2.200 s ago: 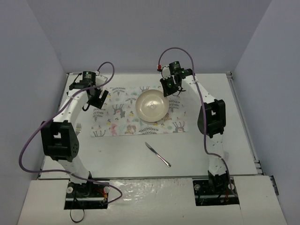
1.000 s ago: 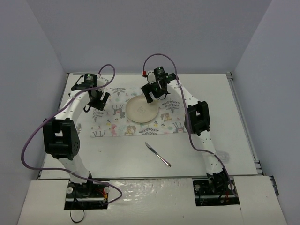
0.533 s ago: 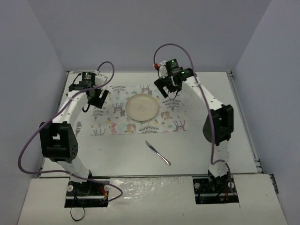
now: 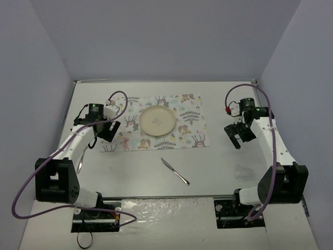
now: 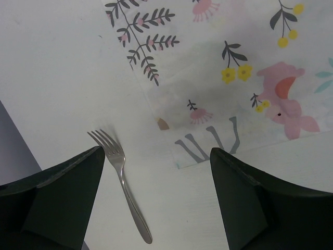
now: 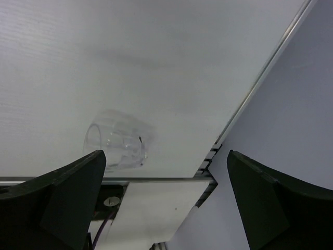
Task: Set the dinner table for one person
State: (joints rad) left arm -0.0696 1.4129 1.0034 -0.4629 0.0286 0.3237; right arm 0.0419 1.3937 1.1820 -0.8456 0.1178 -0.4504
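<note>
Soft, even light washes the dinner table in all 3 sharp views, shadows faint, the clear glass nearly lost.

Five single pieces on one tabletop, no duplicates.
One plate, one mat (printed with animals and plants), one fork, one knife and one clear glass: one of each kind, five things in all.

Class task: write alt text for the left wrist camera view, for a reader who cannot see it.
A silver fork lies on the off-white dinner table, apart from the corner of a mat printed with pastel plants and a pink animal. The left gripper hangs open above, its dark fingers framing the fork.
</note>
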